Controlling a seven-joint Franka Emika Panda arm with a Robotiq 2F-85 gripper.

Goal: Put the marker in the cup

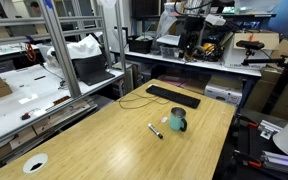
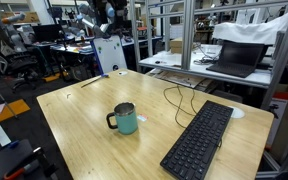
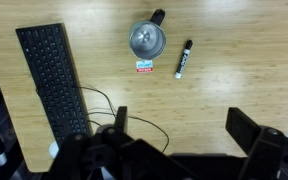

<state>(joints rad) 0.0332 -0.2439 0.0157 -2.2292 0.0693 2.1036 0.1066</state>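
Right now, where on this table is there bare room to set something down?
Bare table runs from the white disc to the marker, and also on the cup's side away from the keyboard. Crowded: cup, marker and a small tag cluster together; the cable loops beside the keyboard.

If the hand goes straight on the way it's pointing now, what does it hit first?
The hand would probably meet bare table first, near the marker, though depth is unclear.
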